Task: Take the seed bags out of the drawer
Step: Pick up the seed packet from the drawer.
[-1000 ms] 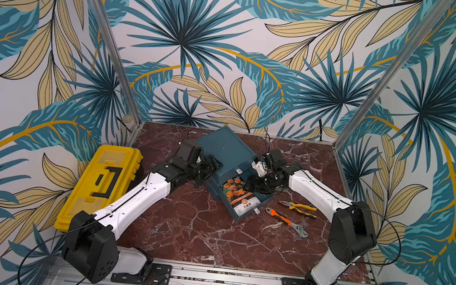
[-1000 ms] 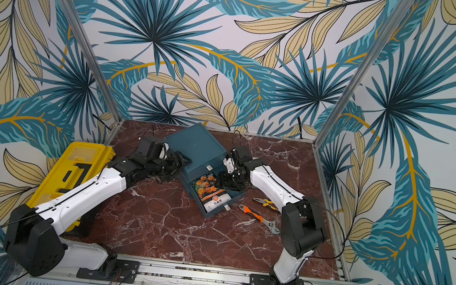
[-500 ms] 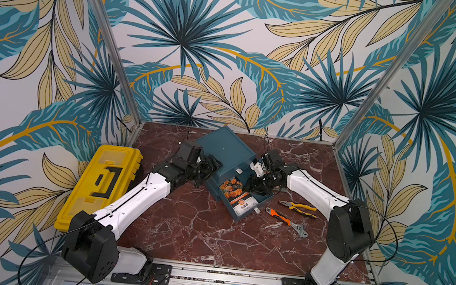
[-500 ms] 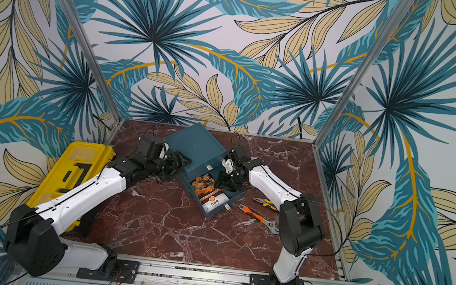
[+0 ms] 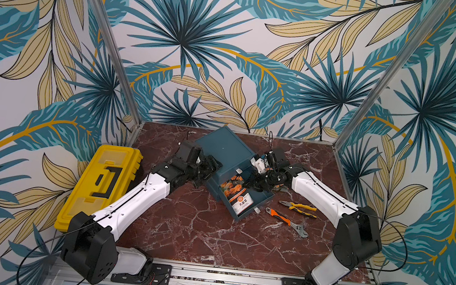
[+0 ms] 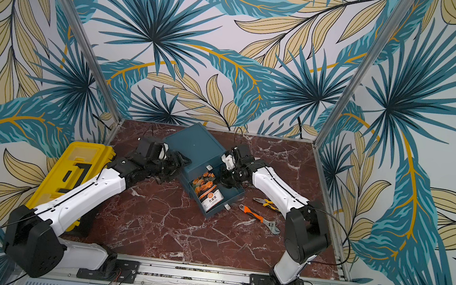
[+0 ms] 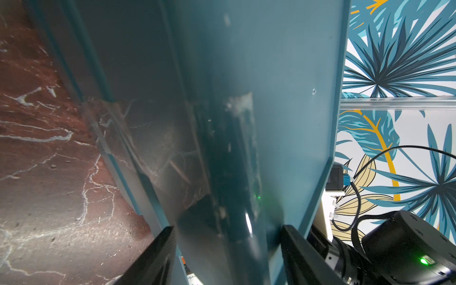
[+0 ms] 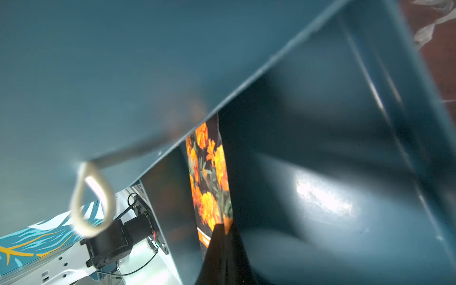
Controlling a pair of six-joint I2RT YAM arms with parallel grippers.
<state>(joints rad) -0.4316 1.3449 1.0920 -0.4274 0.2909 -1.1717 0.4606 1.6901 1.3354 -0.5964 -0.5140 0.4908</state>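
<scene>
Right gripper (image 8: 223, 229) pinches the glossy orange-flowered seed bag (image 8: 209, 172).
Its jaws have just closed; we think lifting out of the dark teal drawer (image 8: 320, 197) can start.

Seed bag (image 8: 209, 177) partly behind teal panel (image 8: 123, 74)

This is looking like a robot lab booth dressed up as a workshop. A left robot arm (image 5: 138, 197) and a right robot arm (image 5: 323, 195) are sitting bolted to a metal rail (image 5: 220, 277) by a red marble table (image 5: 196, 233). Leafy wallpaper (image 5: 179, 44) is hanging between metal posts (image 5: 110, 45). A yellow toolbox (image 5: 105, 182), pliers (image 5: 298, 206) and a wrench (image 5: 287, 223) are lying about, and cables (image 7: 399, 147) are dangling.
</scene>
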